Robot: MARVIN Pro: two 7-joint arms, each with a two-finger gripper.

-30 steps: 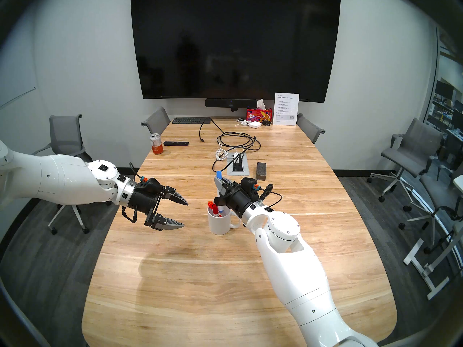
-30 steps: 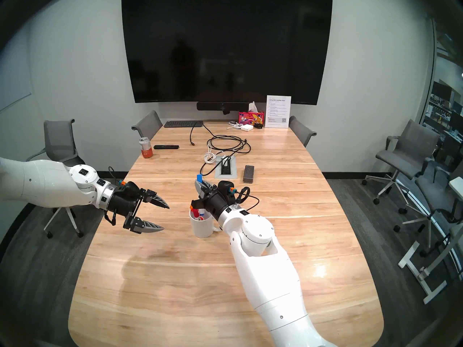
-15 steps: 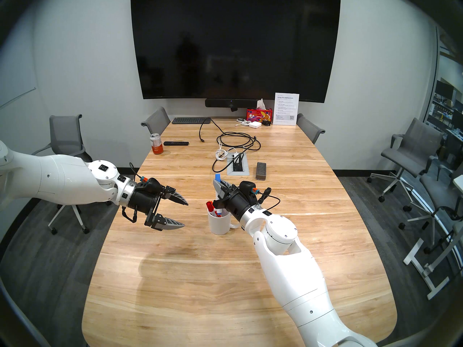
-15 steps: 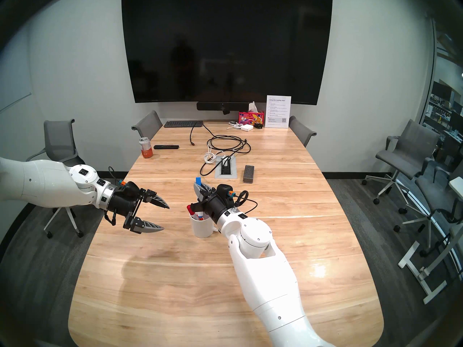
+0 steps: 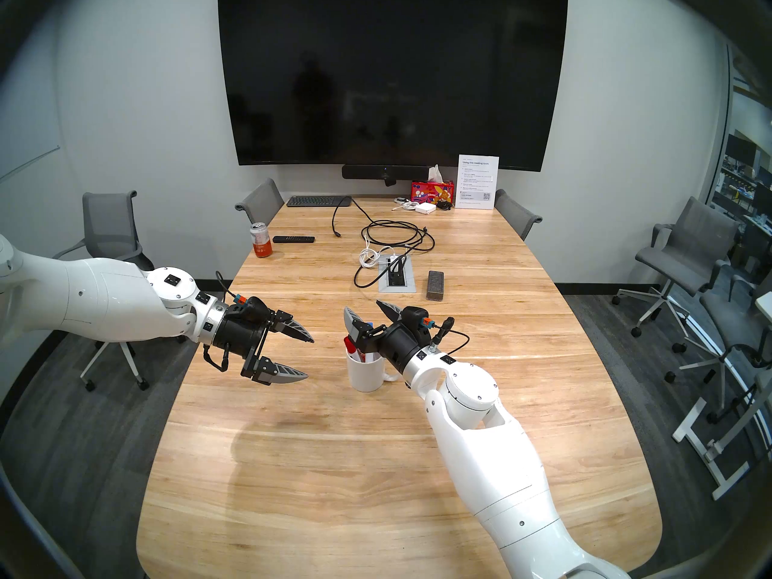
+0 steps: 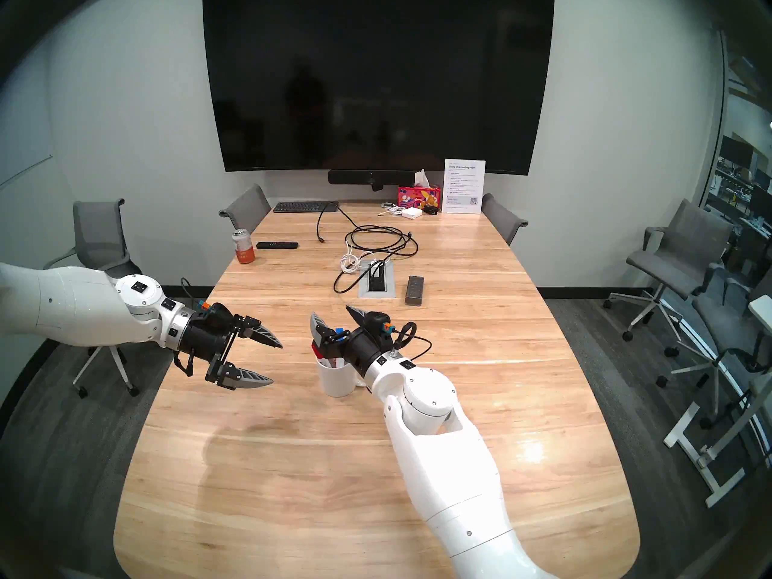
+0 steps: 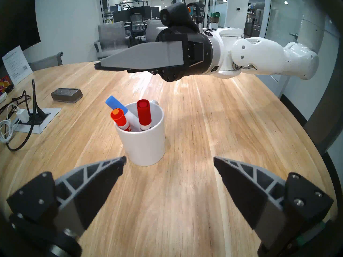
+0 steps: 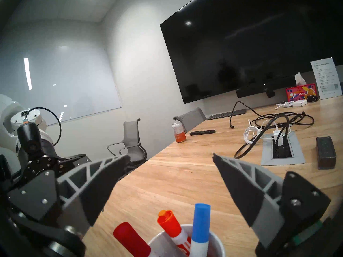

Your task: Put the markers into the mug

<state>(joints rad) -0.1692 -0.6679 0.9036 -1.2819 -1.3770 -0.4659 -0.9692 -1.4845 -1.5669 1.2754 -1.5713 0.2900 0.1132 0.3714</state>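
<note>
all three markers stand in the mug (image 7: pixel 143 139), caps up and leaning on one another: the orange-capped marker (image 7: pixel 118 117), the red-capped marker (image 7: pixel 143 112) and the blue-capped marker (image 7: pixel 117 105) behind them. the mug sits on the bench (image 5: pixel 376 461) a little ahead of centre, handle toward 3 o'clock as the head view shows it.

the right tool (image 5: pixel 369 315) hangs spread wide and empty directly above the mug's mouth, gripping nothing, its fingers pointing toward 11 o'clock. in its own wrist view the caps rise just below the gap between the fingers. the left tool (image 5: pixel 298 356) is also spread wide and empty, hovering at the mug's 9 o'clock, apart from it.

by my reading the task is as good as done, so the risk lies in the retreat. if the right arm pulls back low toward 5 o'clock, a finger or the wrist housing could clip a protruding cap and lever a marker out, or tip the mug, which looks top-heavy with three tall pens leaning to one side. lifting straight up first would avoid that. the blue-capped marker leans the most and looks likeliest to be caught. a sideways move by the left tool toward 3 o'clock could likewise shove the mug. the eraser (image 5: pixel 435 285) and cables (image 5: pixel 392 235) lie at 12 to 1 o'clock, well apart, and seem no hazard.
</note>
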